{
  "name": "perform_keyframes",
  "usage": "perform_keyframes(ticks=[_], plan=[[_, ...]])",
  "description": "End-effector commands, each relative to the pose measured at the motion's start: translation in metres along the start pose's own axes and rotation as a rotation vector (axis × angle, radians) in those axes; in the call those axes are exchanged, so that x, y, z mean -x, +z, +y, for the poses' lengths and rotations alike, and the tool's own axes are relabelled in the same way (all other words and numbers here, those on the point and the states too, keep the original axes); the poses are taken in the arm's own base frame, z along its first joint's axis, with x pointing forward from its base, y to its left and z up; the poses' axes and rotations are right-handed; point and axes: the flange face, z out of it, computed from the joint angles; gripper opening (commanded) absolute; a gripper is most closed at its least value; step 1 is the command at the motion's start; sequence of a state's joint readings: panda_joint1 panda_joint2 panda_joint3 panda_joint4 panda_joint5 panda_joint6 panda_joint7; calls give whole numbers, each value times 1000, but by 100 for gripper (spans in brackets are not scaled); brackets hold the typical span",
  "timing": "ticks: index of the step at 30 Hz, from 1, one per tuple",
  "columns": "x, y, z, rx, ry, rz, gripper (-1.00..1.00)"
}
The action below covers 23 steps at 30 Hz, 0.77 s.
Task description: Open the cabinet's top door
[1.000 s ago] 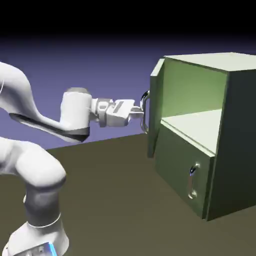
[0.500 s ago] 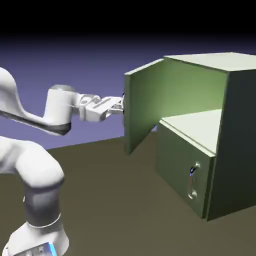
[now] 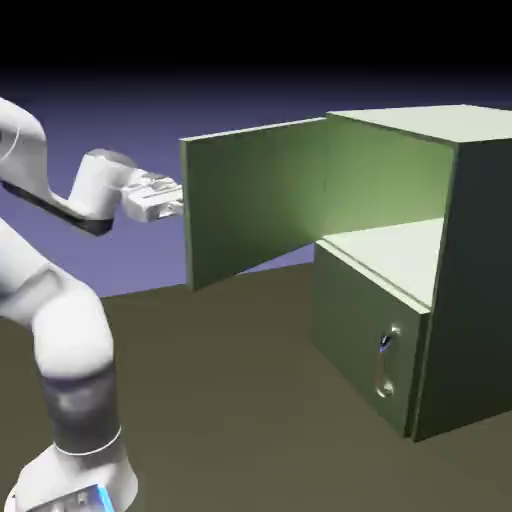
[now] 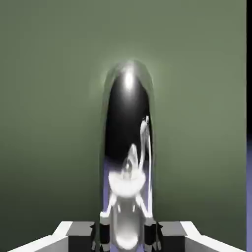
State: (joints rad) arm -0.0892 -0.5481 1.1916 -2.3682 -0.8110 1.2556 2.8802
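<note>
The top door [image 3: 255, 200] is standing wide at the exterior view's left of the cabinet [image 3: 375, 275], probably because the arm [image 3: 95, 195] is pulling it outward. The jaws [image 4: 127, 236] are clamping its silver handle [image 4: 129, 113] from both sides, nearly together (the bar is filling their narrow gap), presumably keeping that pull from slipping.

Cabinet [image 3: 370, 345] olive-green, top [image 3: 430, 122] paler; arm [image 3: 75, 335] white; handle [image 4: 129, 98] silver.
</note>
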Motion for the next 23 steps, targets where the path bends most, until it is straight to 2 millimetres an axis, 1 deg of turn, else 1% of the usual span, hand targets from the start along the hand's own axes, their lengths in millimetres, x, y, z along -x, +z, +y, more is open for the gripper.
perform_keyframes(ticks=[1, 5, 15, 23], plan=[[2, -6, -2, 13, 0, 12, -100], [8, -25, -8, 54, 0, 54, -100], [26, -66, -26, 147, -1, 146, -100], [45, -99, -45, 229, 0, 228, -100]])
